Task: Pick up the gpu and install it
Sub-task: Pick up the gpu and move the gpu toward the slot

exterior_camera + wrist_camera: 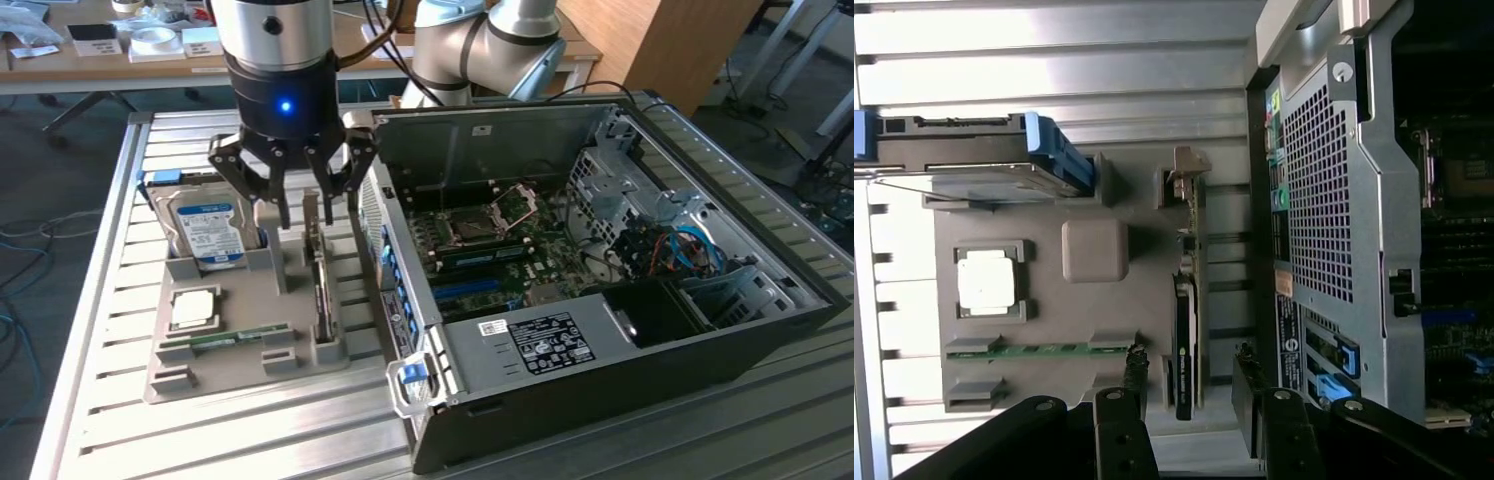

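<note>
In tray [234, 345], gpu [323, 290] on edge, lengthwise along case [574, 420]

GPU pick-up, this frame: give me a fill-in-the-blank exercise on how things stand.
The gpu stands on ____ in the gray tray.
The end effector hangs over the gpu, its jaws ____.
The label on the hard drive is ____ and white.
Missing: edge; open; blue.

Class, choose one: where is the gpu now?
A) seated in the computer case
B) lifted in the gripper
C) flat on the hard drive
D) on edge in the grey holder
D: the gpu stands on edge in the grey holder, the open gripper over it.
</note>
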Robot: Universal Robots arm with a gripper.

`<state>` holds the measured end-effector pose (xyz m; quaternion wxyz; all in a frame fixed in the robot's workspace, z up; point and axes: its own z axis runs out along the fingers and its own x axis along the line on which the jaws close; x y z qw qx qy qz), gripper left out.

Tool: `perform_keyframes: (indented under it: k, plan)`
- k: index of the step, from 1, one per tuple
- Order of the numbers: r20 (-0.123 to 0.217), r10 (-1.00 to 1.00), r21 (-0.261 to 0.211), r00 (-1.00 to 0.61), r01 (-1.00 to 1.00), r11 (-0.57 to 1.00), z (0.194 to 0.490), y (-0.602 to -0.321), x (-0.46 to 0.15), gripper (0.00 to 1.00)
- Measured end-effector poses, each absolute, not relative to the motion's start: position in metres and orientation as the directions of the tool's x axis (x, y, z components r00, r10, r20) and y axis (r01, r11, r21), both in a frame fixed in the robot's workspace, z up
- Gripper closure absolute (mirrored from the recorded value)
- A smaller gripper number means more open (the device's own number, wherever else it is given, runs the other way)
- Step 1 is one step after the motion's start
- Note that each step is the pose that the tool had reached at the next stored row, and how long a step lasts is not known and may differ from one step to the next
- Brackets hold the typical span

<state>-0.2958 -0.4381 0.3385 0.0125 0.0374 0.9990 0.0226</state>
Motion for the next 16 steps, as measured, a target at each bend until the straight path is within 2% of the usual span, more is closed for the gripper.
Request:
perform_keyframes:
  k: [16]
  plan:
    - [-0.023, 0.075, 0.046, -0.997, 0.074, 0.996, 0.322, -0.438, -0.296, 0.53]
